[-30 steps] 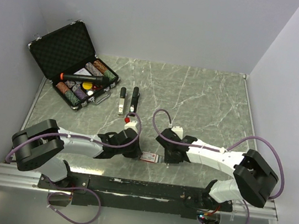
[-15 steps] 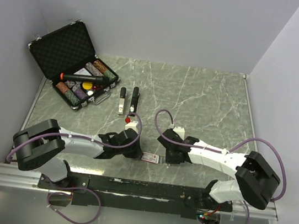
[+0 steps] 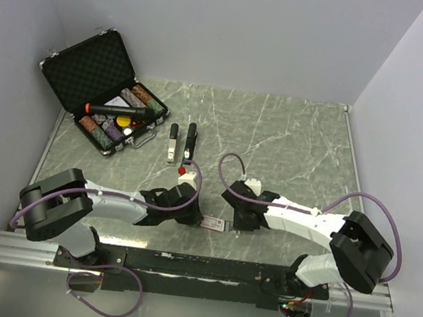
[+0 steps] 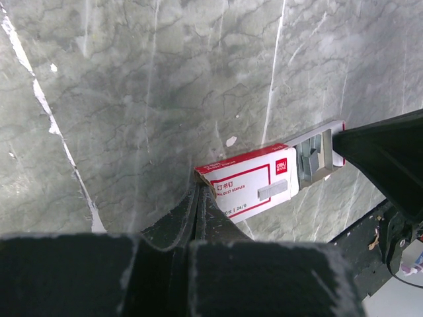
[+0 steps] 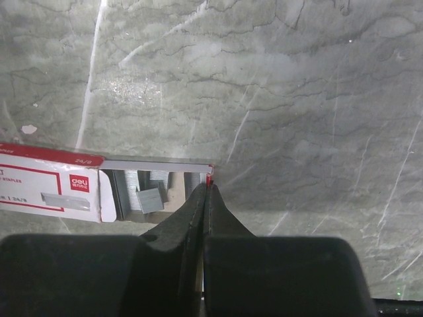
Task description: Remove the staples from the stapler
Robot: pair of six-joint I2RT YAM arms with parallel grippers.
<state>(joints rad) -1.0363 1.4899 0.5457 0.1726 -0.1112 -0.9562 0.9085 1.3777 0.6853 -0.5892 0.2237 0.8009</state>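
The top external camera looks down from high behind the near edge, covering the whole marble table (image 3: 293, 138). Each wrist camera faces the tabletop at close range. All three views share the staple box (image 3: 215, 223), the wrist cameras from opposite ends.

The two arms are built alike: the left arm (image 3: 110, 203) and the right arm (image 3: 302, 217) each have smooth white links set between bulky black joints. A purple cable (image 3: 371, 198) loops loosely along each one. The left hand (image 4: 198, 193) and the right hand (image 5: 207, 188) are matte black, slightly rough-textured, and taper to thin wedges. Both bases are bolted to a black rail (image 3: 196, 267).
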